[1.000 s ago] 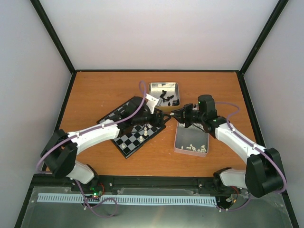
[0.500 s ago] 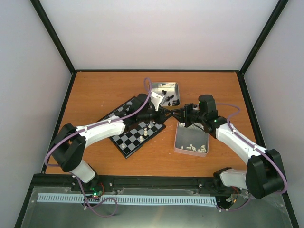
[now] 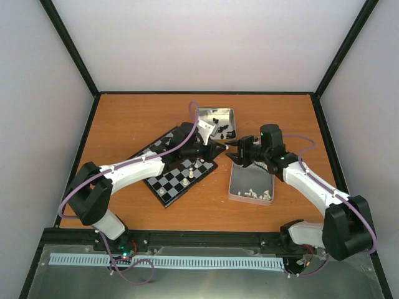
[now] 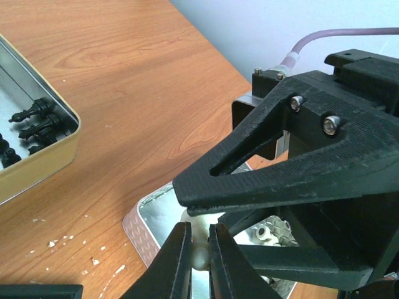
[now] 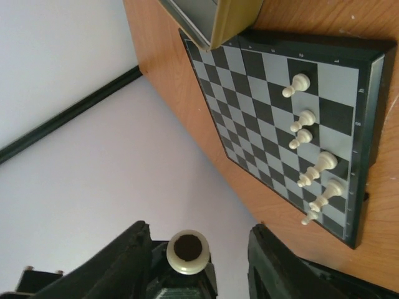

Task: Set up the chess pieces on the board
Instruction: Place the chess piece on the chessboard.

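Tabletop (image 3: 124, 124) of orange-brown wood is seen from above, and the board (image 3: 173, 184) is laid askew just toward 8 o'clock of its middle, partly covered by the left arm. Two shiny metal tins are set near the board. The upper tin (image 3: 206, 116) is placed toward 12 o'clock, and black chessmen (image 3: 219, 128) are scattered in it. The lower tin (image 3: 249, 174) is placed toward 4 o'clock, and loose white chessmen (image 3: 257, 194) are gathered at its near end. A row of standing white chessmen (image 5: 305, 117) is lined up on the board, near the edge that faces 5 o'clock. Between the two tins, about the table's middle, the two grippers are brought tip to tip. The left gripper (image 3: 218, 148) is clamped tight on a single cream-white chessman (image 4: 201, 252), which is pinched between its fingertips above the lower tin's far end. The right gripper (image 5: 198, 237) is pointed at it from 3 o'clock. Its fingers (image 5: 134, 261) are spread to either side of that chessman, and a gap is seen on each side.
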You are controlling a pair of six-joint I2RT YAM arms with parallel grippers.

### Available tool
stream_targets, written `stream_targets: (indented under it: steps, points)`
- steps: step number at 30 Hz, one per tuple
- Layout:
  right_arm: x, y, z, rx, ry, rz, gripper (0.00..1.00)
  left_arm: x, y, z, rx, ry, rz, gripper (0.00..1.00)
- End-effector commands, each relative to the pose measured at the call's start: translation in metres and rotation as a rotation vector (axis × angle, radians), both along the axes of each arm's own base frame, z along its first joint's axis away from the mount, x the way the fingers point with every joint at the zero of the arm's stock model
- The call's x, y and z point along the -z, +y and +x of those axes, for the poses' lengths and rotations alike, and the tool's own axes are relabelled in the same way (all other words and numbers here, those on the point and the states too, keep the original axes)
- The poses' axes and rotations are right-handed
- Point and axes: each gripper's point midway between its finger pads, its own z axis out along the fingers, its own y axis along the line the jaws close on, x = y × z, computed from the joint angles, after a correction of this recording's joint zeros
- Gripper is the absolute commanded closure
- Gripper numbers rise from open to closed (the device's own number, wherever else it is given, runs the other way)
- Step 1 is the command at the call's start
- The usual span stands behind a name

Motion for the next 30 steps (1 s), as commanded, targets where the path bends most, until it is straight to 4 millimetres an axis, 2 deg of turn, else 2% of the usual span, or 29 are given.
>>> stream_targets:
  steps: [1,3,5,10,14,16,19,26,30]
  points:
    - [0.004,-0.002,0.003,-0.038,-0.041,-0.081,0.47,-0.02,0.0,0.009,-0.031,-0.055,0.025,0.99]
    - [0.014,-0.015,0.005,-0.052,-0.056,-0.175,0.37,-0.011,0.012,0.011,-0.06,-0.054,0.115,0.99]
    - [0.025,-0.034,0.006,-0.058,-0.07,-0.283,0.29,0.003,0.032,0.01,-0.1,-0.034,0.23,0.99]
    - [0.023,-0.071,0.006,-0.048,-0.169,-0.472,0.28,0.043,0.11,-0.014,-0.21,0.109,0.531,0.99]
    - [0.03,-0.086,-0.005,-0.063,-0.158,-0.566,0.28,0.066,0.161,-0.045,-0.27,0.285,0.623,0.99]
    - [0.038,-0.089,-0.011,-0.076,-0.139,-0.584,0.27,0.074,0.173,-0.061,-0.262,0.335,0.646,0.99]
    - [0.047,-0.09,-0.019,-0.087,-0.117,-0.583,0.27,0.09,0.192,-0.073,-0.295,0.395,0.723,0.99]
    - [0.055,-0.089,-0.024,-0.094,-0.091,-0.578,0.28,0.124,0.198,-0.084,-0.296,0.529,0.801,0.99]
    - [0.055,-0.091,-0.026,-0.09,-0.086,-0.58,0.27,0.137,0.2,-0.085,-0.299,0.561,0.826,0.99]
